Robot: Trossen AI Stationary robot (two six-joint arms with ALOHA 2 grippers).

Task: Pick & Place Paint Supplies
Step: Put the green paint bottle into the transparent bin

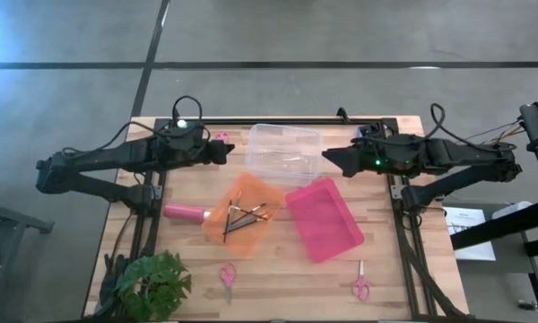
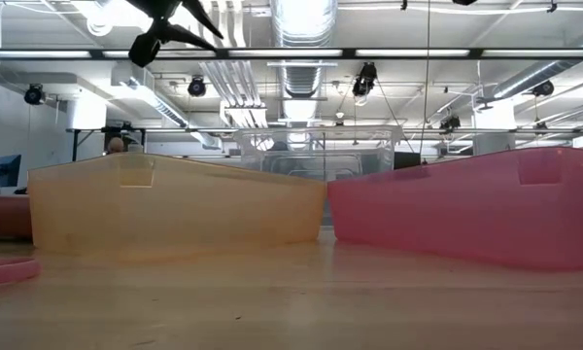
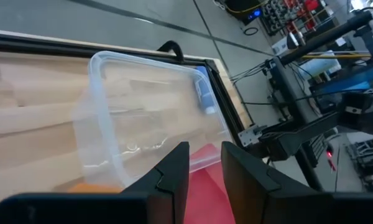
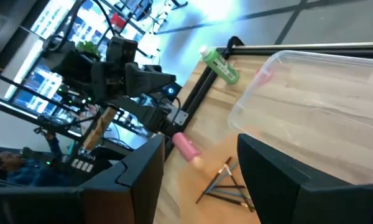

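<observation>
Several paintbrushes [image 1: 244, 215] lie in the orange bin [image 1: 217, 218] at the table's middle. A pink-red bottle [image 1: 185, 213] lies on its side on the wood to the left of that bin. A green bottle [image 4: 221, 65] lies near the table's far left corner. A blue bottle [image 3: 205, 99] lies by the far right edge, seen through the clear bin [image 1: 282, 152]. My left gripper [image 1: 226, 151] hovers at the clear bin's left side, slightly open and empty. My right gripper [image 1: 330, 160] hovers at its right side, open and empty.
A pink bin [image 1: 325, 218] sits to the right of the orange one. Two pink scissors [image 1: 227, 274] [image 1: 360, 283] lie near the front edge, and a green plant [image 1: 152, 283] stands at the front left corner. A small pink object [image 1: 221, 136] lies at the far edge.
</observation>
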